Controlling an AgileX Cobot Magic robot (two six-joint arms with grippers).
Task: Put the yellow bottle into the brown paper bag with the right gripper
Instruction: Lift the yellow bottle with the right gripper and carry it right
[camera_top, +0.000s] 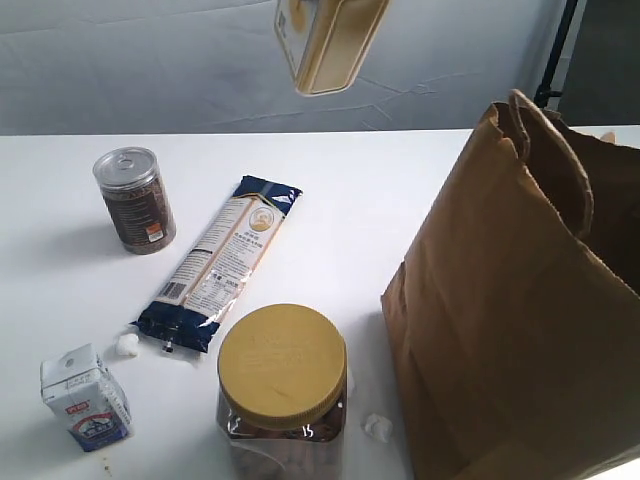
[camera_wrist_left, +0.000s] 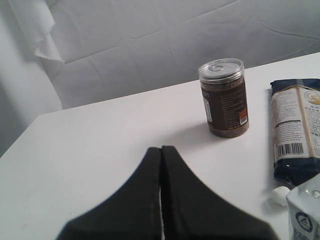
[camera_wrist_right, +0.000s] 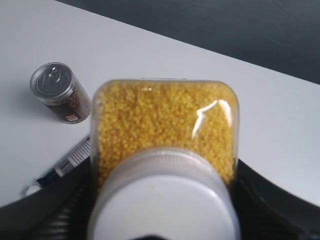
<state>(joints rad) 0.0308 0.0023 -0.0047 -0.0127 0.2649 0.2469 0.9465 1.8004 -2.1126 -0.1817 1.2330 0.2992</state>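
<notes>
Yellow bottle (camera_top: 330, 45) is off the table (camera_top: 350, 200), clamped in the right gripper (camera_wrist_right: 165, 205), high up, not yet over the bag (camera_top: 500, 300) — pick done, approx half way; left to do: carry over bag mouth, lower, release.

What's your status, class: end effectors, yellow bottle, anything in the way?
Right end effector shut on yellow bottle, held high, not yet over brown paper bag. Left end effector shut, empty. Nothing seen blocking bag mouth.
</notes>
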